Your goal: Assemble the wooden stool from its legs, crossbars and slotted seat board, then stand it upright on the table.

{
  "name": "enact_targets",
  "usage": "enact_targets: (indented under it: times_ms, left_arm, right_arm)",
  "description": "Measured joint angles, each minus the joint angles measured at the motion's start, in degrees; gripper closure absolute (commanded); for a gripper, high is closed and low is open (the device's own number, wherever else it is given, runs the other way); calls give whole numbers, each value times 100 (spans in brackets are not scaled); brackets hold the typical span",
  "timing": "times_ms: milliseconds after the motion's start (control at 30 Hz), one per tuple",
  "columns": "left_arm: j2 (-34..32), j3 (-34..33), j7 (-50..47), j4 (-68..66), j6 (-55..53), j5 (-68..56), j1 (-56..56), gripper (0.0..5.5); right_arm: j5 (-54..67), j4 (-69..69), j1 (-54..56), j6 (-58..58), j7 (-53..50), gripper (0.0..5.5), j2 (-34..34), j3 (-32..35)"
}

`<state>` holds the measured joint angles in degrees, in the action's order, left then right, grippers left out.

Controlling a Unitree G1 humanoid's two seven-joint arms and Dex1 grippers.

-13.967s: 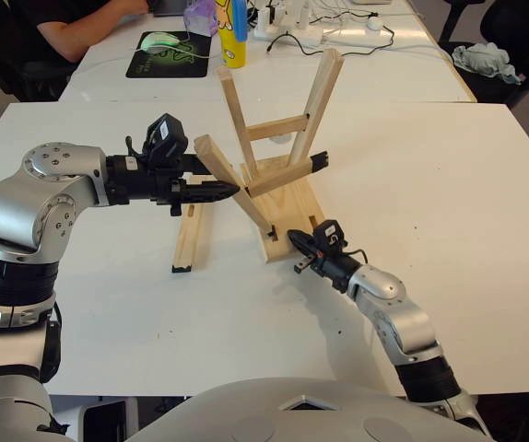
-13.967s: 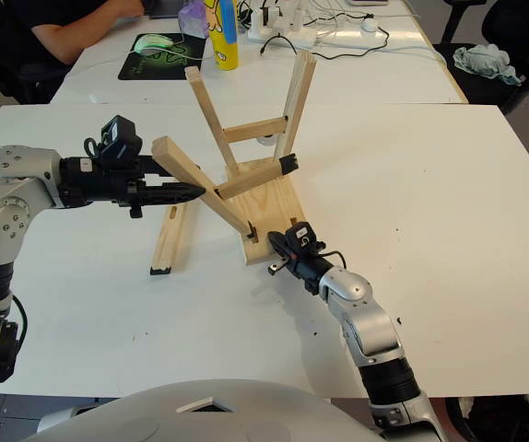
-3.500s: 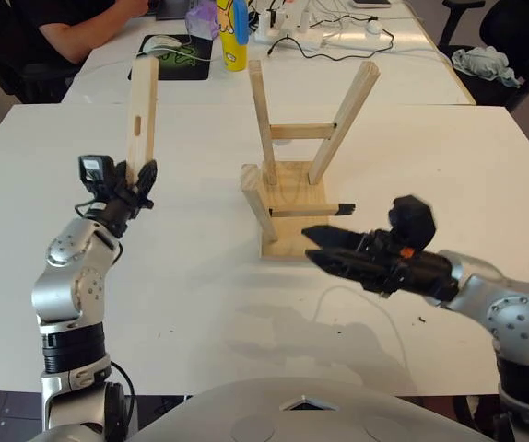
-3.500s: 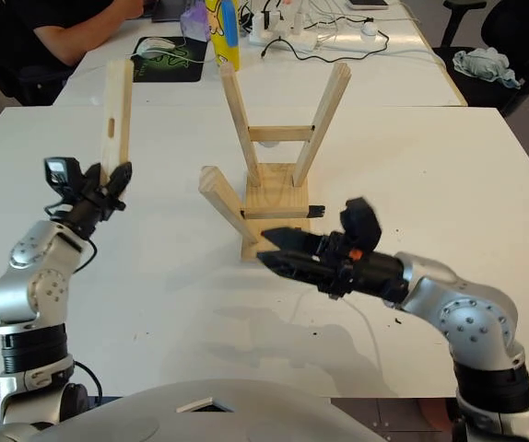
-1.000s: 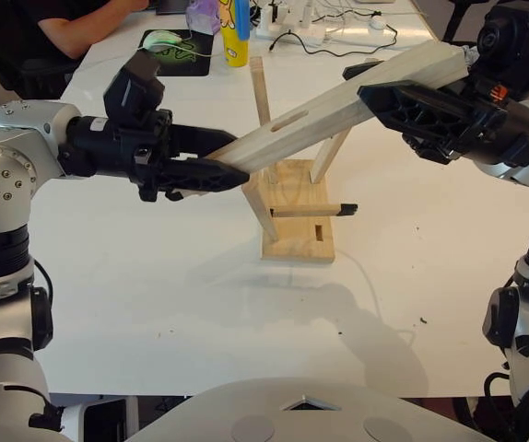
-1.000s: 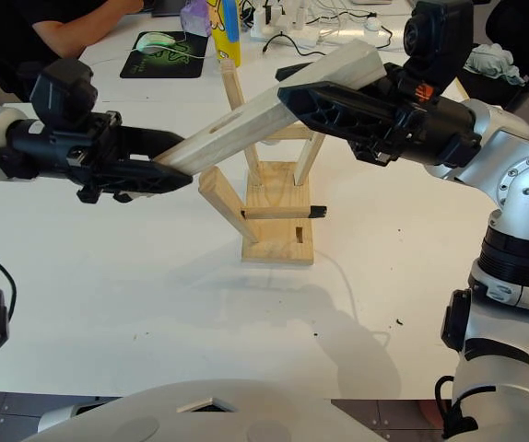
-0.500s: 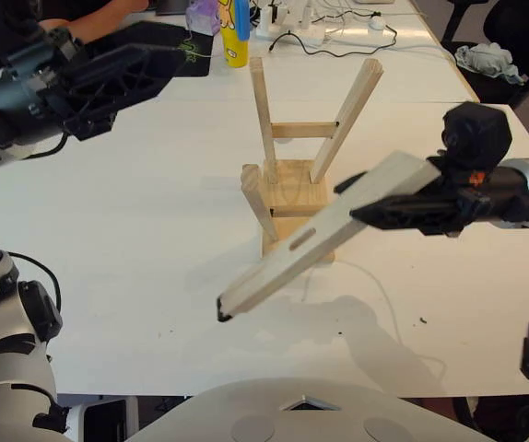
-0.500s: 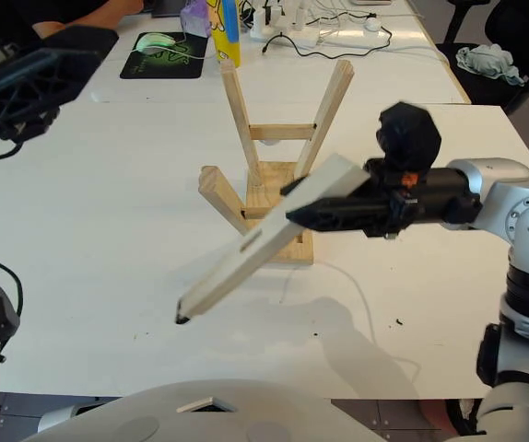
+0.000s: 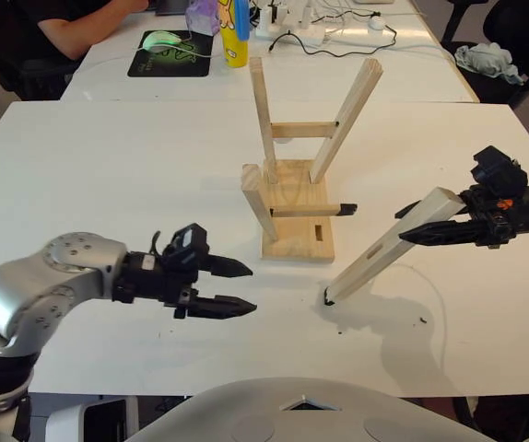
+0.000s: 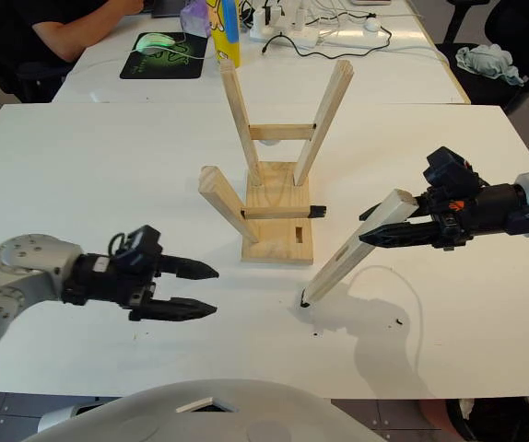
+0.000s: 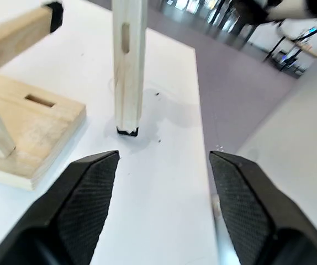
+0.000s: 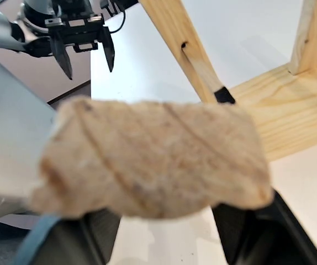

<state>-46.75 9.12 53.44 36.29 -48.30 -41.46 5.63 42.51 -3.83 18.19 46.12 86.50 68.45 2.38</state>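
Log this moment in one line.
left gripper: open | right gripper: shut on slotted pale wooden leg, foot on white table | wooden seat board: three legs in

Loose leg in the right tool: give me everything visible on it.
The loose leg is a pale, square-section wooden bar with an oblong slot in one face and a black cap on its lower end. It leans tilted, cap on the white table in front of the seat board's near right corner, not touching it. The right tool clamps its upper end.
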Motion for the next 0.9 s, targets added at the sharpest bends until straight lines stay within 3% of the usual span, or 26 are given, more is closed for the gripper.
enact_targets:
  times_ms: [33,133,367,667,900]
  left_arm:
    - [419,529,-330,-211,393,591,9,247]
    - [1492,1231,-1166,-699,1053,1447,109,247]
    - [2580,2130,-1961,-1752,1782,2657,216,247]
    - [2887,2671,-2276,-2726,2134,3971,716,247]
    - [2480,2832,-1933,-2665,2271,4543,863,247]
  right_arm:
    - [-185,244,157,-199,84,345,0,-77]
    - [-643,812,591,-545,114,345,1,-202]
    - [-1057,1346,1061,-736,153,345,-144,-374]
    - [-1059,1308,1069,-667,57,345,-383,-315]
    - [-1014,1223,1144,-596,0,345,-552,-211]
